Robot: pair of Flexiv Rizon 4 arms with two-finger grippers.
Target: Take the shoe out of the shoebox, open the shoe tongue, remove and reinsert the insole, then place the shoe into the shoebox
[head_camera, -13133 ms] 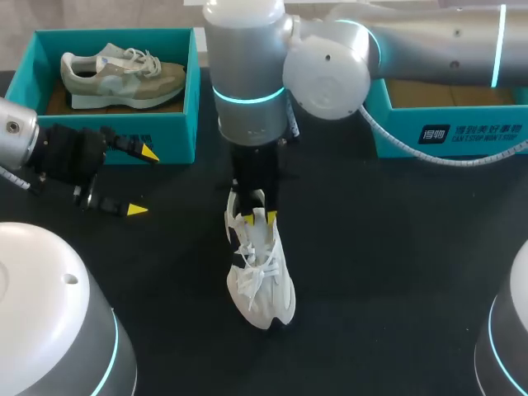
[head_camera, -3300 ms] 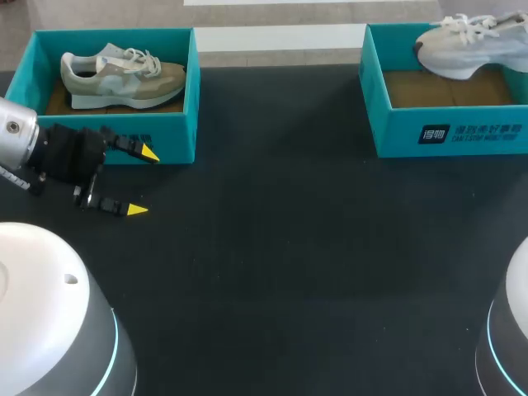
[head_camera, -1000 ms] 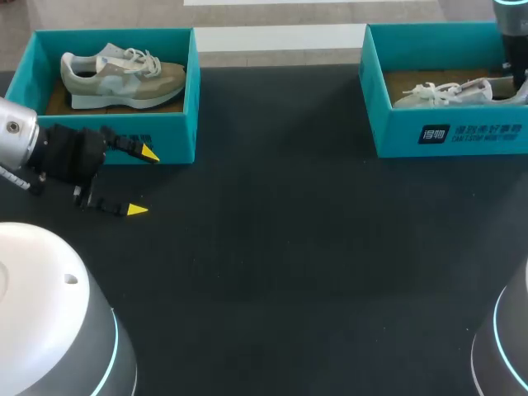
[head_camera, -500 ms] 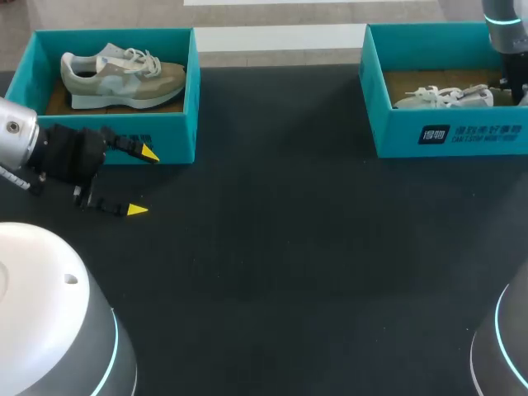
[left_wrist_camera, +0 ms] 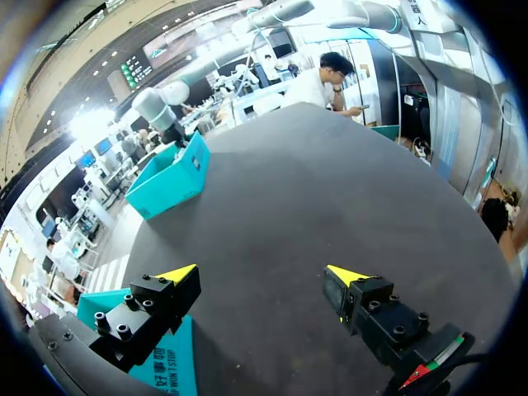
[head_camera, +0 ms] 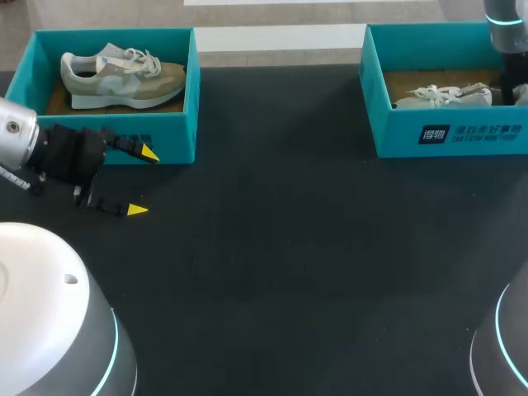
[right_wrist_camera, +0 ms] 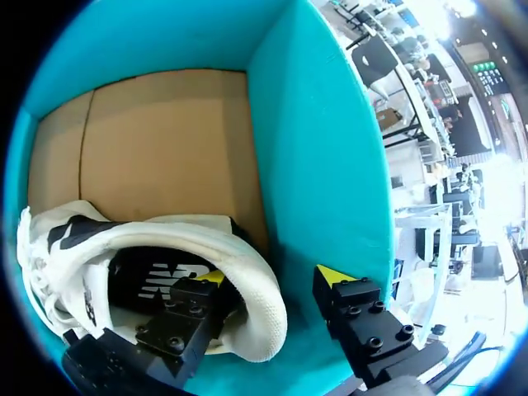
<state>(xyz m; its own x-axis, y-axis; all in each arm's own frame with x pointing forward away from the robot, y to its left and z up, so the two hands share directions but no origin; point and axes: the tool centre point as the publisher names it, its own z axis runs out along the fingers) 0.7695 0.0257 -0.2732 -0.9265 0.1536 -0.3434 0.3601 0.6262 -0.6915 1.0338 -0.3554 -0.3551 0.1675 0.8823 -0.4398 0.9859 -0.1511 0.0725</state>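
At upper left, the left box [head_camera: 191, 115] holds an olive shoe [head_camera: 124, 76]; just below it the left jaws hang wide open over the black counter [head_camera: 289, 247]. The white shoe [head_camera: 441, 96] lies in the right box [head_camera: 450, 136] at upper right, laces leftward, dark lining showing. The right jaws stand open astride its heel collar, the outer finger clear of it.

A table [head_camera: 280, 264] with a black, matte, finely textured top fills nearly the whole head view, and its far edge runs straight across near the upper border. In the left wrist view the same tabletop [left_wrist_camera: 330, 190] stretches away as a broad dark grey plane. It is evenly lit from above and carries a soft, pale sheen.
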